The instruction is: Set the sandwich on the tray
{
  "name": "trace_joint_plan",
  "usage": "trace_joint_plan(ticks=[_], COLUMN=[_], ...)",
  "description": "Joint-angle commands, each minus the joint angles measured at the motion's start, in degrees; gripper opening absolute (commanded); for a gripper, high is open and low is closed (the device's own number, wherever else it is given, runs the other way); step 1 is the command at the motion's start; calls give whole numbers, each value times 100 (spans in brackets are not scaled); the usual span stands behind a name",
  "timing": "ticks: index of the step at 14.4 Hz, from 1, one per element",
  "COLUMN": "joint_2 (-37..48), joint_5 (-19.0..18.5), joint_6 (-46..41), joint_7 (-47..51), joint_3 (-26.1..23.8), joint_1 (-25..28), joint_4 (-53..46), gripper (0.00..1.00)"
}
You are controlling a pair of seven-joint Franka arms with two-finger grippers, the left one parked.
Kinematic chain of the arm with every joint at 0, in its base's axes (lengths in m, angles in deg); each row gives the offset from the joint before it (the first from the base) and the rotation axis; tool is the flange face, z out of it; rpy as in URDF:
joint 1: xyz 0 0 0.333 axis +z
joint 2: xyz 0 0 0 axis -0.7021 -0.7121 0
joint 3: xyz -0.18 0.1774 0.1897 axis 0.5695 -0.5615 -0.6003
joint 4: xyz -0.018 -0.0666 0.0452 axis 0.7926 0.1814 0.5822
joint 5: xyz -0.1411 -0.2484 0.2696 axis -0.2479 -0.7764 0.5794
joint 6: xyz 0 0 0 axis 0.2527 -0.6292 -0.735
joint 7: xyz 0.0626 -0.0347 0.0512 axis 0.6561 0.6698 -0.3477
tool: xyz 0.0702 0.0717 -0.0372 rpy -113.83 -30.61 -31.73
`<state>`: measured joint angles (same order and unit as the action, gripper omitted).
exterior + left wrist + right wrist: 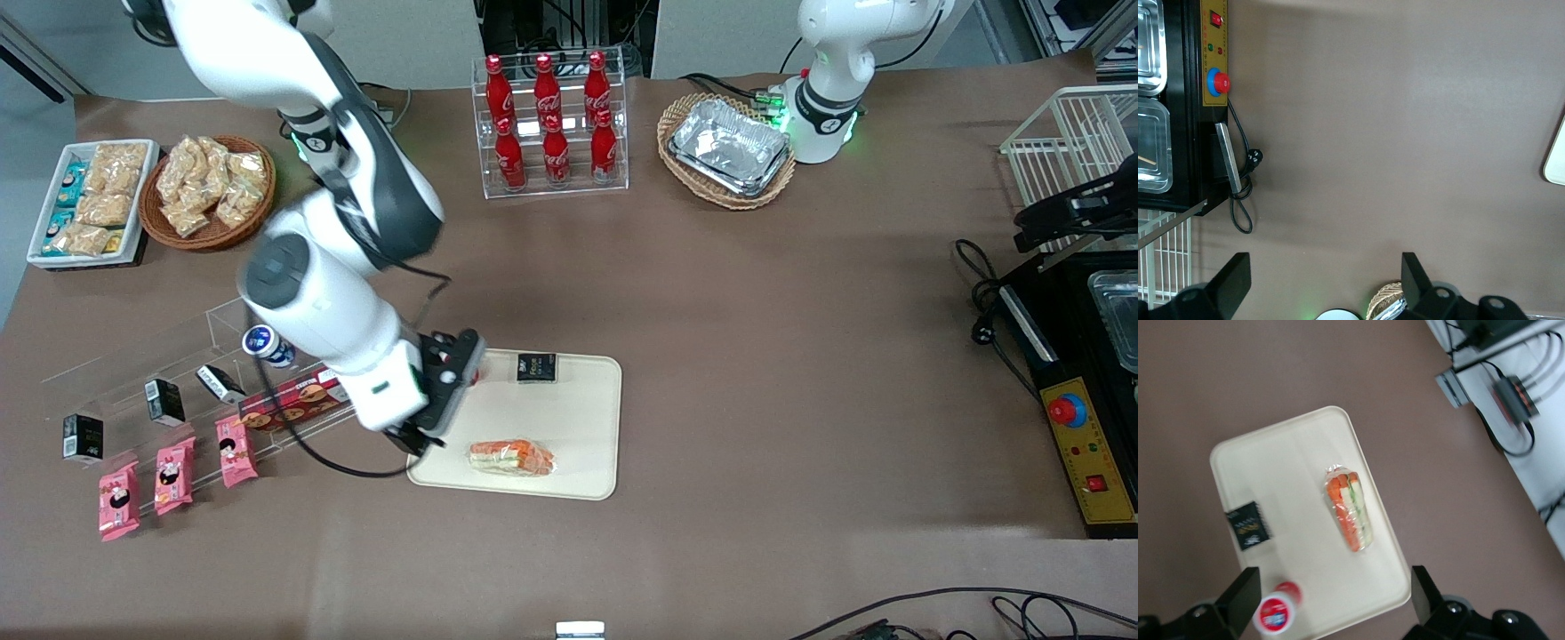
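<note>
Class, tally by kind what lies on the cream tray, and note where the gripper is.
Sandwich: 1
Black packet: 1
Red-capped cup: 1
Total on the tray: 3
The gripper, jaws open, hangs above the tray, holding nothing.

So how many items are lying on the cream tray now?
3: the sandwich near one long rim of the tray, a black packet, and a red-capped cup under the open gripper.
</note>
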<state>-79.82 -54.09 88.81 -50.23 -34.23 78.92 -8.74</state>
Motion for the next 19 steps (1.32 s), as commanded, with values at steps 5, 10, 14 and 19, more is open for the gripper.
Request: trace_joint_plan(ticks=[5, 10, 14, 19], joint_2=[1412, 2028, 2328, 2346], joint_5=[-561, -1352, -1768, -1733], joint_6=[-1575, -2551, -3027, -2966], joint_7=[3521, 4904, 4862, 4783], joint_3=[-79, -114, -333, -852], joint_1=[-628, -918, -1671, -2762], joint_4=[149, 167, 184, 193], gripper=[100, 100, 100, 100])
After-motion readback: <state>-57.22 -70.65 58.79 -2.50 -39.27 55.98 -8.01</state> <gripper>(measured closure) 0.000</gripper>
